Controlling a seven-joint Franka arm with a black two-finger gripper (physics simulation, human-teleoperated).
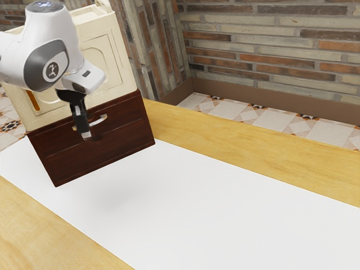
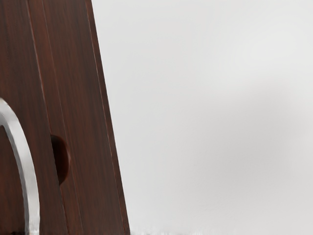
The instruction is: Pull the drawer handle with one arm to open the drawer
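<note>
Since everything's happening right at the handle [image 2: 27,156], I'll start there: it's the silver arch on the dark wooden drawer front [image 1: 126,111], and my gripper [image 1: 85,135] is right up at it in the exterior view. Can't tell whether the fingers are spread, pressed together or pinching the bar, so no promises on a grip. The drawer looks shut to me, front flush with the dark casing.

So I'd call this the getting-hold step, pull still to do. Next move, imo: make sure the bar is properly caught, then draw straight out from the front, no twisting. Come in skewed and it could slip off or bind.

Edges: the casing's top edge is pretty close above the handle, so I'd watch for scraping when pulling. Past that, the white sheet [image 1: 214,208] runs out in front, which looks like decent room for the drawer to slide. The cream cabinet section [image 1: 109,53] rises above and behind, so I wouldn't lift much. Farther off there's the bare wood of the surface [image 1: 242,149], then patterned floor tiles [image 1: 256,115] and the brick wall [image 1: 275,53], no bother.
</note>
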